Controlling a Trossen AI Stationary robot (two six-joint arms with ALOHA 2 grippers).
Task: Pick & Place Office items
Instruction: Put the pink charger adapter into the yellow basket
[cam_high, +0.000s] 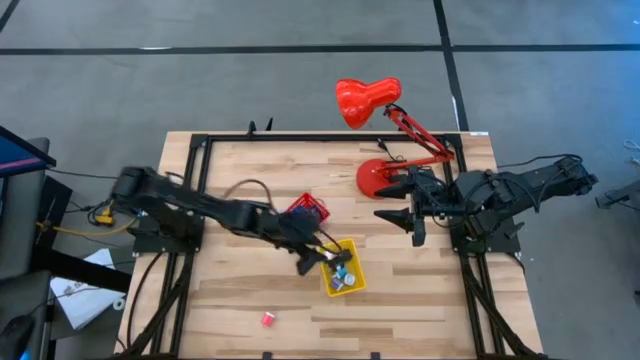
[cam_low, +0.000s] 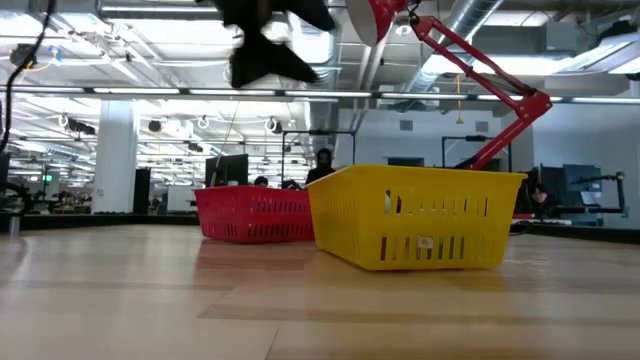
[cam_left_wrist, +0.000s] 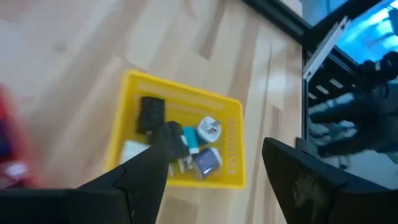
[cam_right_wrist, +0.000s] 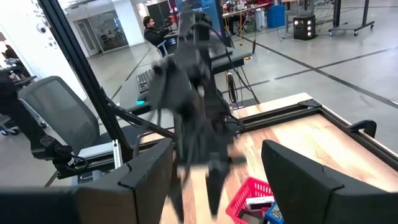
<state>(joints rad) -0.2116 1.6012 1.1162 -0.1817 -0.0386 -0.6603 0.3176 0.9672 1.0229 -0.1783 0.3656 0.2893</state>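
Observation:
A yellow tray (cam_high: 342, 270) sits mid-table and holds several small office items (cam_left_wrist: 198, 144), among them a black piece (cam_left_wrist: 151, 113) and blue and white ones. Just behind it stands a red tray (cam_high: 308, 210) with a few items inside. One small pink item (cam_high: 268, 319) lies alone on the wood near the front edge. My left gripper (cam_high: 309, 262) hangs open above the yellow tray's left rim, nothing between its fingers (cam_left_wrist: 144, 173). My right gripper (cam_high: 405, 222) waits open, raised over the table's right side by the lamp base.
A red desk lamp stands at the back right, base (cam_high: 377, 178) on the table, jointed arm (cam_low: 490, 80) and head (cam_high: 365, 100) reaching past the far edge. Black frame rails (cam_high: 200, 150) border the table. Bare wood spreads along the front and left.

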